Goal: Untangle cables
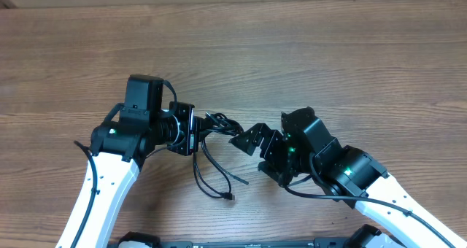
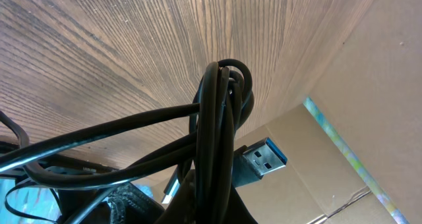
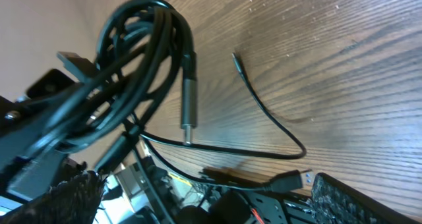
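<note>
1. Because the thin black cables are wound into one knotted loop, they sit bunched between the two arms. They appear held above the brown wood-grain table, with loose tails hanging down above it.
2. The left gripper is clamped tight on the bundle. In its wrist view the loop rises straight out of the jaws, and a metal USB plug with a blue tongue juts out beside it.
3. The right gripper stands spread wide and holds nothing, just beside the bundle.
4. In the right wrist view, a silvery barrel plug hangs from the coil, and a single thin cord with a small black tip hangs loose above the table.
5. Handling, as I judge it: the cords are light, limp and smooth-jacketed. They will probably sag, slip through a loose pinch, and pull the knot tighter if tugged hard. The plugs are the only rigid parts and the likeliest to snag in the loop.
6. Best hold, in my view: the right pincer should close on one strand near a free end, not on the whole coil. The stretch just behind the silvery plug looks easiest to isolate. It can then be drawn out gently while the left anchors the rest.
</note>
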Controlling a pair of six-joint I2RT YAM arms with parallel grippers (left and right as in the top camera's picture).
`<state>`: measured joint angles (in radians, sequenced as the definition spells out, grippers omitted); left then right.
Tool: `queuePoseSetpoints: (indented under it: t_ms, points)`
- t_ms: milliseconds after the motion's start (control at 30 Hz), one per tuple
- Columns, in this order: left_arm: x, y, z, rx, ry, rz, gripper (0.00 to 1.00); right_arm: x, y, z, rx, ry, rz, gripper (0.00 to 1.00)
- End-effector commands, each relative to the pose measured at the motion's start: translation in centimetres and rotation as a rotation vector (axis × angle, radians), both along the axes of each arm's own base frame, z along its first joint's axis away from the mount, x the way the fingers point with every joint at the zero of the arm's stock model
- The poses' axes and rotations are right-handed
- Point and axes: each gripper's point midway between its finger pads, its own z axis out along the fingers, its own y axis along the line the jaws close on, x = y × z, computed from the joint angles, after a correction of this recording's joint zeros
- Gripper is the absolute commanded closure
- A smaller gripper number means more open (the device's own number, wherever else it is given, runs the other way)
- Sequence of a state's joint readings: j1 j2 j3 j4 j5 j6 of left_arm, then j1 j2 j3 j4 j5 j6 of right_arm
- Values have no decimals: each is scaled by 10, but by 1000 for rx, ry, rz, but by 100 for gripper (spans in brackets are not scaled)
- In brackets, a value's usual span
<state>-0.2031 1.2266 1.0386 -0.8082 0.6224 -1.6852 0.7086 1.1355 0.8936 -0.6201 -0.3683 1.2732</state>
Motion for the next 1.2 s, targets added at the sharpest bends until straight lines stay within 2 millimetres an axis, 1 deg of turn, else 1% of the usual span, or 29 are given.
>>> queuePoseSetpoints:
  t_ms: [0, 200, 267, 333, 533, 633, 767, 833, 1033, 1167]
  points:
    - [3, -3, 19, -16, -49, 2, 96, 3, -1, 0, -5, -5, -28, 0]
    - [0, -6, 21, -31, -55, -23, 95, 10, -5, -3, -16, 9, -97, 1]
    - [0, -7, 22, -38, -54, -28, 96, 10, -3, -4, -12, 13, -92, 3]
    - [0, -7, 22, -38, -53, -26, 96, 6, 0, -6, 0, 45, -75, 5]
    - [0, -7, 22, -51, -27, 0, 96, -11, 15, -15, -12, 88, -6, 7]
    - [0, -7, 22, -51, -26, 0, 96, -12, 17, -17, -27, 73, -5, 6]
    - [-3, -10, 23, -60, -31, -23, 96, 1, 12, -18, -55, 24, -62, 6]
    - [-4, -11, 24, -59, -45, -43, 96, 9, 12, -14, -45, 2, -97, 6]
    - [-8, -17, 28, -73, -90, -120, 96, 25, 14, -4, -6, -40, -165, 6]
    - [-13, -23, 32, -92, -118, -179, 96, 36, 4, -7, -35, -52, -266, 6]
